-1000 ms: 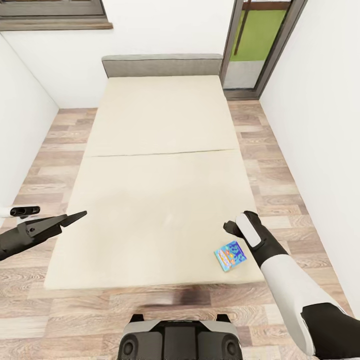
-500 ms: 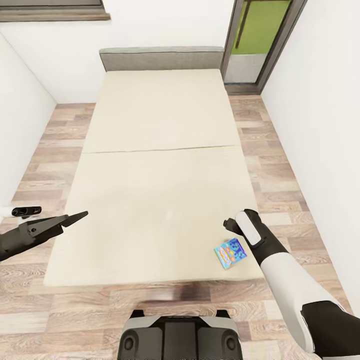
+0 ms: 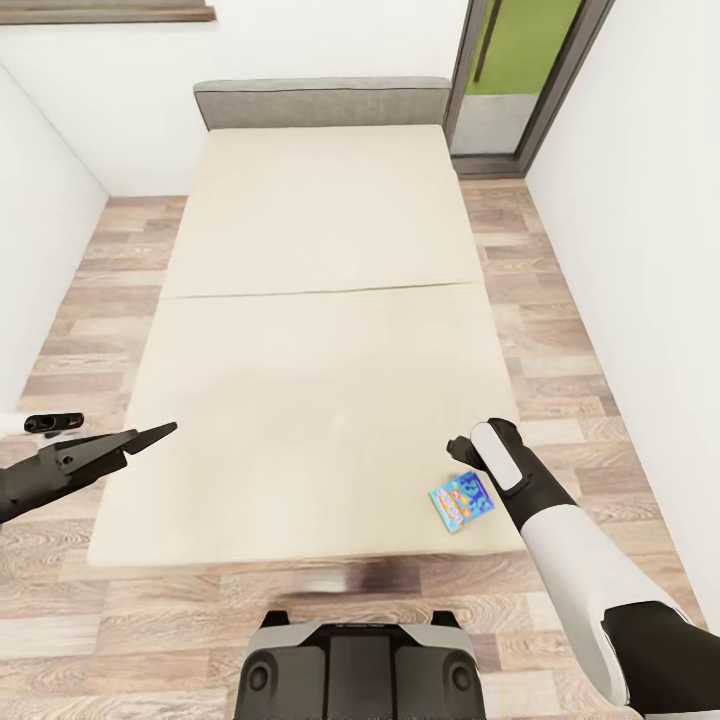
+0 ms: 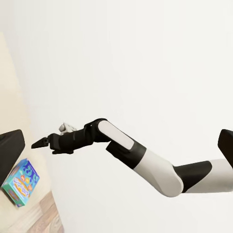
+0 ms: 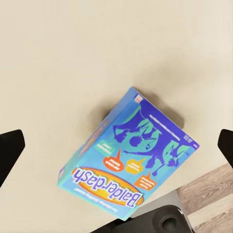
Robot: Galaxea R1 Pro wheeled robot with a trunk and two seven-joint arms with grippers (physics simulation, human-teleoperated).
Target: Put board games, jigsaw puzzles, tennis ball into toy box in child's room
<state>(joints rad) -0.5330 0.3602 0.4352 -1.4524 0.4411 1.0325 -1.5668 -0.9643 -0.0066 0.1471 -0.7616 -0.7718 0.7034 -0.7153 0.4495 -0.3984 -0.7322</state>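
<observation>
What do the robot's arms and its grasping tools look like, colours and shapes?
Both arms are black and white. The right arm has a white forearm shell, black elbow and wrist, and a white oval panel beside its black tool. The left tool is black, with long fingers tapering to a point.

Both arms reach forward, held apart at about the same height. The left gripper [image 3: 150, 436] points inward, its dark fingers [image 3: 110, 446] spread wide apart. The right gripper [image 3: 462, 449], on a white and black arm, has fingers spread wide, holding nothing.
</observation>
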